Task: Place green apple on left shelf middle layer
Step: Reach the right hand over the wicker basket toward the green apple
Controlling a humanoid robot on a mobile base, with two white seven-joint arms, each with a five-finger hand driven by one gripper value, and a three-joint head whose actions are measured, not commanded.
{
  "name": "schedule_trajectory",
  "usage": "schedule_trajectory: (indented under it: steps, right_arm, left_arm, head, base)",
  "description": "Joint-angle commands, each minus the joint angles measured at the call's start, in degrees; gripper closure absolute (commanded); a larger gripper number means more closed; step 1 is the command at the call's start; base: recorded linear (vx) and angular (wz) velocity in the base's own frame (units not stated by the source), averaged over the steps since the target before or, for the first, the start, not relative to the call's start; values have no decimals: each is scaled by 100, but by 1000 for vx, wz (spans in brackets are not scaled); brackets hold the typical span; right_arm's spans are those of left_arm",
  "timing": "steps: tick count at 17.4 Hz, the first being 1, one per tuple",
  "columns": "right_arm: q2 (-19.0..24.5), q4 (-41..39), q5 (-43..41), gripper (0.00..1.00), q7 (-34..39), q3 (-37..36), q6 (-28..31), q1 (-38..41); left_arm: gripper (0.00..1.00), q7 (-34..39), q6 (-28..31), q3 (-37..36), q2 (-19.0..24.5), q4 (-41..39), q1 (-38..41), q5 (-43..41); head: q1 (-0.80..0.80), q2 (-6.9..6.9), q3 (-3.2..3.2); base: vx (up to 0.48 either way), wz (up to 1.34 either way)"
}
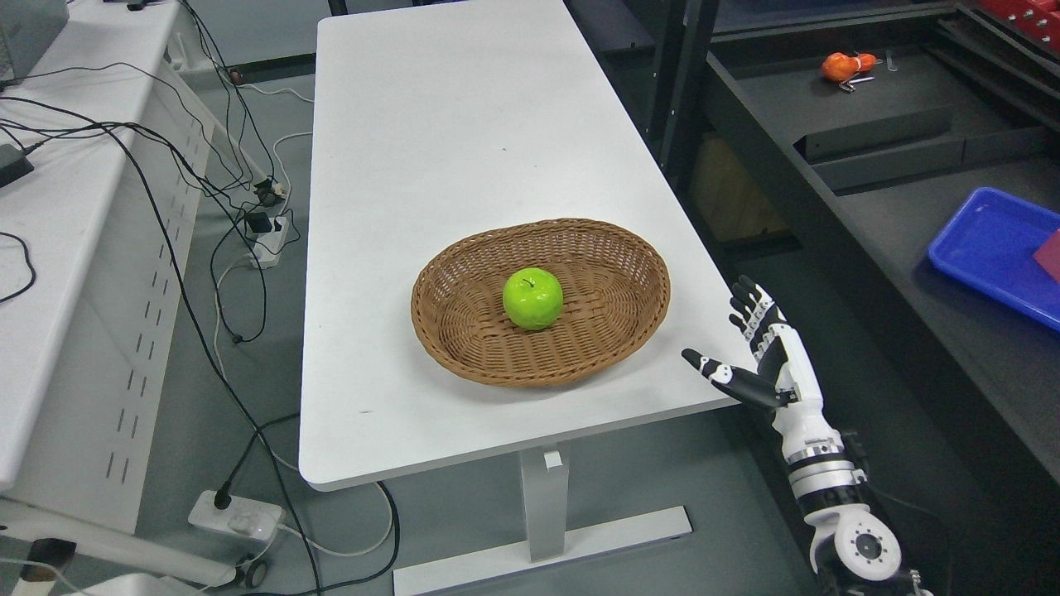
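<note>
A green apple sits upright in the middle of an oval wicker basket on the white table. My right hand is raised beside the table's near right corner, to the right of the basket and apart from it. Its fingers are spread and hold nothing, with the thumb pointing toward the basket. The left arm does not show.
A dark shelf unit stands to the right, with a blue tray and a small orange object on it. A white desk with several black cables and power strips on the floor lies to the left.
</note>
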Motion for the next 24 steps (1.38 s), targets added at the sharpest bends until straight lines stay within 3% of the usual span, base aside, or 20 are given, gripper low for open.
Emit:
schedule_trajectory:
  steps: [1, 3, 5, 6, 7, 9, 12, 15, 19, 21, 24]
  right_arm:
    - [-100, -183, -5, 0, 35, -326, 16, -37]
    - [-105, -174, -14, 0, 97, -334, 26, -37]
    - [-245, -174, 30, 0, 193, -256, -359, -89]
    - [-620, -183, 170, 0, 237, -12, -570, -177]
    - [-1268, -174, 641, 0, 220, 435, -807, -352]
    - [-2071, -183, 2044, 0, 194, 903, -1028, -817]
    - [-2697, -183, 2333, 0, 421, 1658, -1484, -1546]
    - [-2681, -174, 2490, 0, 930, 2633, -1451, -1900]
    - [-2654, -174, 3683, 0, 1222, 3732, -1548, -1953]
    - [-2646, -166, 4186, 0, 1231, 4059, -1548, -2023]
    - [-2672, -113, 4258, 0, 1266, 4086, -1556, -2129]
  left_arm:
    - [0, 2, 2, 0, 100, -2, 1, 0]
    - [0, 2, 2, 0, 100, 6, 1, 0]
    - [0, 2, 2, 0, 100, -2, 1, 0]
    - [0, 2, 2, 0, 100, 6, 1, 0]
    - [0, 2, 2, 0, 100, 6, 1, 0]
    - [0, 2, 2, 0, 100, 6, 1, 0]
    - [0, 2, 2, 0, 100, -2, 1, 0]
    - [0, 2, 2, 0, 100, -2, 1, 0]
    - [0, 2, 2, 0, 100, -2, 1, 0]
    - [0, 2, 2, 0, 100, 6, 1, 0]
    - [0, 2, 2, 0, 100, -2, 1, 0]
  head:
    - [0, 0, 0]
    - [0, 0, 0]
    - [0, 0, 0]
    - [0, 0, 0]
    - [0, 0, 0]
    - [0, 0, 0]
    - [0, 0, 0]
    - [0, 0, 0]
    - [0, 0, 0]
    - [0, 0, 0]
    - [0, 0, 0]
  base:
    - [-25, 4]
    - [-26, 2]
    - [-24, 9]
    - [-21, 17]
    - [0, 0]
    - [14, -8]
    - [89, -30]
    - [130, -23]
    - [137, 15]
    - [135, 47]
    - [132, 58]
